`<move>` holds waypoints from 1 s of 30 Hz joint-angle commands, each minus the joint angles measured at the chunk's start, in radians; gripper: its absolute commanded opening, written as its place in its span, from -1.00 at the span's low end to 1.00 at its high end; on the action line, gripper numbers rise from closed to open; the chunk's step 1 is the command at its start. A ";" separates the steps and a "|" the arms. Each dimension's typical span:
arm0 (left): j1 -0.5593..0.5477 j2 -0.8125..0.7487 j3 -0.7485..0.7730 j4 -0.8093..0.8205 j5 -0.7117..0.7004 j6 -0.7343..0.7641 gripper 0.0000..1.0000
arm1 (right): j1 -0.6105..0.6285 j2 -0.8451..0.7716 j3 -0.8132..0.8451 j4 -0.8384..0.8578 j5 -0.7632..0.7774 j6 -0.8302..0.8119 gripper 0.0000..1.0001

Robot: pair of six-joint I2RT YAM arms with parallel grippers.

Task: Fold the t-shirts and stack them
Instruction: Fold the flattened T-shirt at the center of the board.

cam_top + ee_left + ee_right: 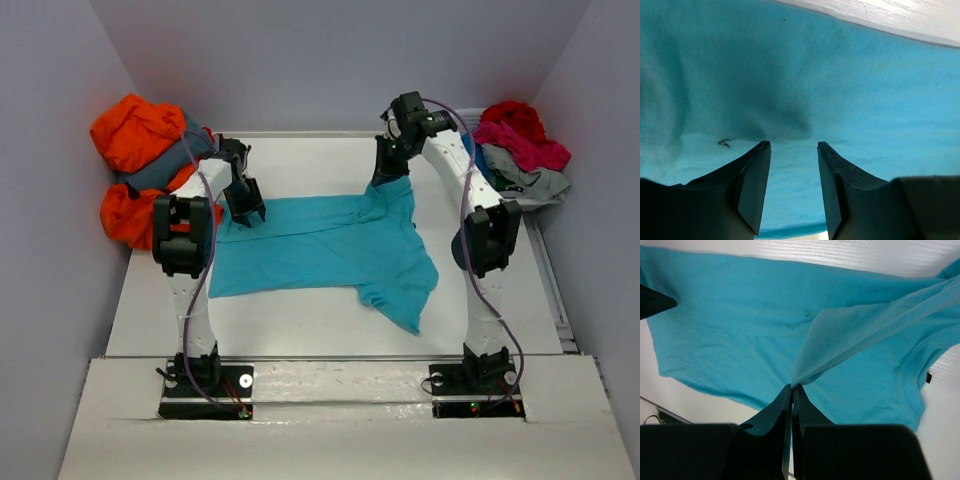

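Top external view: a turquoise t-shirt lies spread across the middle of the white table, between the two arms, its hem toward the left arm and its collar end toward the right. One sleeve points toward the near edge, on the right half of the table. The cloth lies mostly flat, with soft creases along its far edge.

At the shirt's far left corner, the left gripper points down at the fabric. Left wrist view shows its two dark fingers standing roughly half apart, with turquoise cloth filling the gap beyond them and nothing pinched between them. Whether the tips touch the cloth or sit just above it cannot be told.

At the far right, the right gripper is closed tight on a fold of the same shirt near its collar end. Right wrist view shows the jaws meeting with no visible gap and a peak of turquoise fabric drawn up into the tips. The rest of the shirt lies on the table below, its neckline curving at the right of that picture.

More shirts lie in heaps at the far corners. On the left are orange t-shirts with a slate grey t-shirt between them. On the right are a red t-shirt, a pink t-shirt and a light grey t-shirt.
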 commanded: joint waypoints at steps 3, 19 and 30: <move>-0.012 -0.003 0.033 -0.023 0.006 0.017 0.08 | 0.052 0.018 -0.017 -0.010 0.013 -0.027 -0.85; -0.012 0.007 0.038 -0.017 0.018 0.023 0.07 | 0.032 -0.066 -0.113 -0.059 0.227 0.083 -0.85; -0.021 -0.003 0.032 -0.012 0.044 0.025 0.07 | -0.040 -0.229 -0.336 -0.056 0.358 0.180 -0.86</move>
